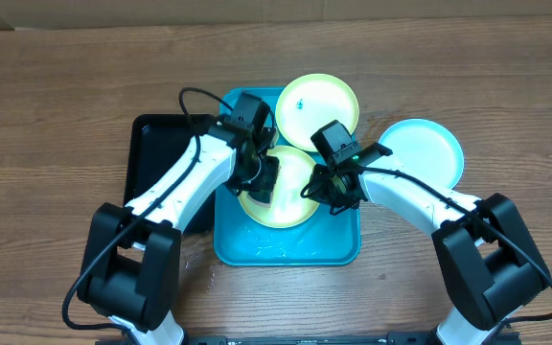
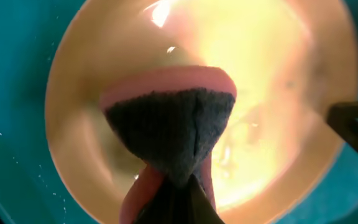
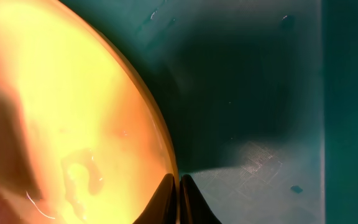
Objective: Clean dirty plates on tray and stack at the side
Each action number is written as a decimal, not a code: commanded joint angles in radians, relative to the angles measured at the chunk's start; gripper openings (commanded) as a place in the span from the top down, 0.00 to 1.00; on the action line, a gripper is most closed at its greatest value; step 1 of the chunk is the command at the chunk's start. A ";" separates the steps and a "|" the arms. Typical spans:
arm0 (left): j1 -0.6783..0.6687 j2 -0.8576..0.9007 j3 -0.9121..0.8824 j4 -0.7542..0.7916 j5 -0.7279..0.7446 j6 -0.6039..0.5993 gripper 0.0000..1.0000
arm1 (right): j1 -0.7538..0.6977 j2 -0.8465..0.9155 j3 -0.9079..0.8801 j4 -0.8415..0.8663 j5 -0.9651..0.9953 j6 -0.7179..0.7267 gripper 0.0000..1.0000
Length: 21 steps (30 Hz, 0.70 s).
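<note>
Three plates are out. One yellow-green plate (image 1: pixel 290 206) lies flat and face up in the turquoise tray (image 1: pixel 286 251), directly beneath the left hand (image 1: pixel 262 182). That hand is clamped on a pink sponge (image 2: pixel 166 124) with a dark scouring face, pressed to the plate's left part. The right hand (image 3: pixel 179 196), fingers together, sits at the plate's right rim, seemingly steadying it. Being round, the plate has no long axis or heading. The other yellow-green plate (image 1: pixel 317 107) overlaps the tray's far rim, and the light blue plate (image 1: pixel 420 153) rests on the counter (image 1: pixel 65 77).

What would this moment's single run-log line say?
phase: scrub | left gripper: jaws shut on sponge, over yellow plate in tray | right gripper: jaws shut at that plate's rim
</note>
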 commanded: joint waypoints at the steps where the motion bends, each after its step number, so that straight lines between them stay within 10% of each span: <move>1: -0.002 -0.003 -0.069 0.048 -0.087 -0.073 0.96 | 0.010 -0.013 -0.011 0.002 0.009 0.001 0.96; 21: -0.016 -0.006 -0.103 0.219 0.314 -0.083 0.95 | 0.010 -0.013 -0.011 0.003 0.010 0.001 0.96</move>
